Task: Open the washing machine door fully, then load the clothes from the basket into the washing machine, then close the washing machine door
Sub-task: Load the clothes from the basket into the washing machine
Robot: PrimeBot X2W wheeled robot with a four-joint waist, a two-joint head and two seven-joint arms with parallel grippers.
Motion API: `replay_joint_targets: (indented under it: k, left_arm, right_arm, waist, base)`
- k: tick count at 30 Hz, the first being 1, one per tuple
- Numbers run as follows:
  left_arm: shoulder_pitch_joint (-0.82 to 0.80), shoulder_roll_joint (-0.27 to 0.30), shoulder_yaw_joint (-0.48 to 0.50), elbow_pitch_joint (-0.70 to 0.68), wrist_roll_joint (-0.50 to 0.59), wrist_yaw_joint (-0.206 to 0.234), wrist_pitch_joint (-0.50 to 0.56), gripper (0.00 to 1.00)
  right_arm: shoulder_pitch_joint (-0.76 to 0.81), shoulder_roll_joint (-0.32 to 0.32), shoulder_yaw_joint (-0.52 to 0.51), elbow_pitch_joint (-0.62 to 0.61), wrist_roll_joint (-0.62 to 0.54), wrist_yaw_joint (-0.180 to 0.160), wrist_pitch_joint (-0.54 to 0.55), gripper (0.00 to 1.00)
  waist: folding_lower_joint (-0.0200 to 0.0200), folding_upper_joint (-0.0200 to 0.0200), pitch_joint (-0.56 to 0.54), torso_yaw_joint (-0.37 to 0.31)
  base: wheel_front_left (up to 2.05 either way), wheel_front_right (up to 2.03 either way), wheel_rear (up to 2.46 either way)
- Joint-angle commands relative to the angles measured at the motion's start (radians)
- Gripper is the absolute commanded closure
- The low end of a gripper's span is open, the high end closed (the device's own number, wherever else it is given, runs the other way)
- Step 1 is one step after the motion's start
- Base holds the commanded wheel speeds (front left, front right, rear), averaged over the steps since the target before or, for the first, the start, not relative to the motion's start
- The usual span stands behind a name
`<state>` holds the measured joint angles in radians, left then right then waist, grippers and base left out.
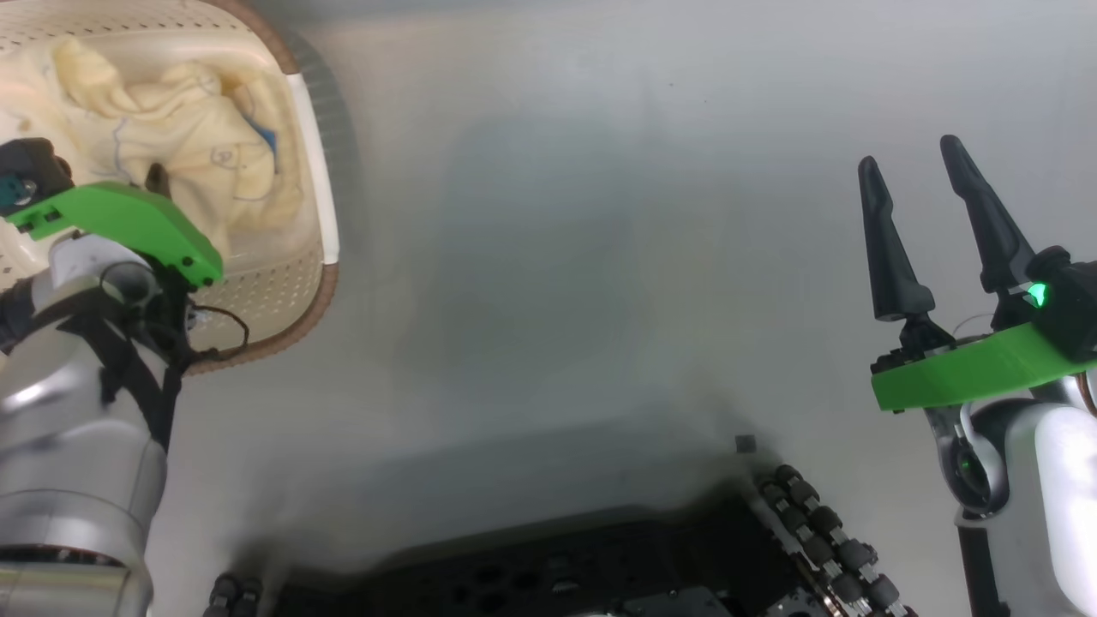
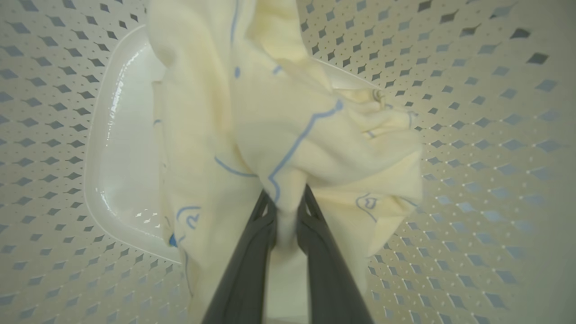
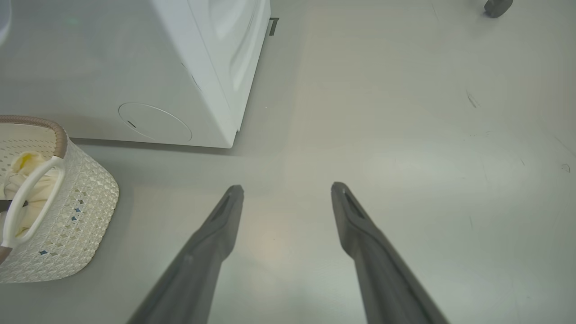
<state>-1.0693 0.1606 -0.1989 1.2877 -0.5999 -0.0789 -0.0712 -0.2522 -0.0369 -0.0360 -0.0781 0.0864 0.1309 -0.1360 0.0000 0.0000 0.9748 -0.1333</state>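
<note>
Grasp on soft laundry. Left gripper (image 2: 285,198) was pinched together on a bunched fold of the clothes (image 2: 292,130), which lay heaped inside the basket (image 1: 300,257) at ten o'clock of the head view. Right gripper (image 1: 908,152) stood at three o'clock, fingers spread and holding nothing, above bare floor (image 1: 600,257). In the right wrist view the washing machine (image 3: 180,67) appeared at eleven o'clock, with the basket near it at nine o'clock. The garments were judged light, limp and not fragile. Cloth of this kind drapes and trails, and a thin fold may slip from smooth fingers. A thick gathered ridge near the middle of the heap was judged the best hold, so that hanging ends would clear the basket's rim.
</note>
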Motion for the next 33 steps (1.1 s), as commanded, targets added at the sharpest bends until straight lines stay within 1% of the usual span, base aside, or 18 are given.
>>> replay_joint_targets:
  k: [1, 6, 13, 15, 18, 23, 27, 33]
  left_arm:
    - [0.062, 0.028, 0.015, 0.001, -0.01, -0.001, -0.011, 1.0]
    - [0.07, 0.008, 0.008, 0.002, -0.012, -0.015, -0.076, 1.0]
    - [0.098, -0.003, -0.018, -0.001, 0.006, -0.03, -0.159, 1.0]
    - [0.109, -0.003, -0.023, -0.006, 0.014, -0.026, -0.176, 1.0]
    - [0.136, -0.003, -0.022, -0.032, 0.025, -0.008, -0.188, 1.0]
    - [0.22, 0.006, 0.023, -0.179, 0.045, 0.025, -0.19, 1.0]
    - [0.311, 0.005, 0.063, -0.309, 0.092, 0.059, -0.19, 1.0]
    - [0.448, -0.004, 0.119, -0.486, 0.171, 0.091, -0.19, 1.0]
  right_arm:
    - [0.048, -0.013, 0.011, -0.031, -0.004, 0.0, 0.005, 0.0]
    - [0.044, -0.013, 0.003, -0.036, -0.012, 0.0, 0.012, 0.0]
    - [0.038, -0.014, 0.009, -0.027, -0.038, 0.0, 0.028, 0.0]
    - [0.038, -0.015, 0.006, -0.023, -0.041, 0.0, 0.031, 0.0]
    - [0.039, -0.016, 0.002, -0.013, -0.042, 0.0, 0.031, 0.0]
    - [0.052, -0.02, -0.025, -0.012, -0.044, 0.0, 0.037, 0.0]
    - [0.05, -0.031, -0.047, -0.004, -0.048, 0.0, 0.038, 0.0]
    - [0.072, -0.032, -0.068, 0.018, -0.049, 0.0, 0.042, 0.0]
  waist:
    - [0.0, 0.0, -0.013, 0.01]
    - [0.0, 0.0, -0.055, 0.037]
    - [0.0, 0.0, -0.142, 0.069]
    - [0.0, 0.0, -0.17, 0.077]
    - [0.0, 0.0, -0.221, 0.084]
    - [0.0, 0.0, -0.297, 0.096]
    - [0.0, 0.0, -0.364, 0.102]
    - [0.0, 0.0, -0.474, 0.11]
  base:
    - [0.0, 0.0, 0.0]
    - [0.0, 0.0, 0.0]
    - [0.0, 0.0, 0.0]
    - [0.0, 0.0, 0.0]
    - [0.0, 0.0, 0.0]
    - [0.0, 0.0, 0.0]
    - [0.0, 0.0, 0.0]
    - [0.0, 0.0, 0.0]
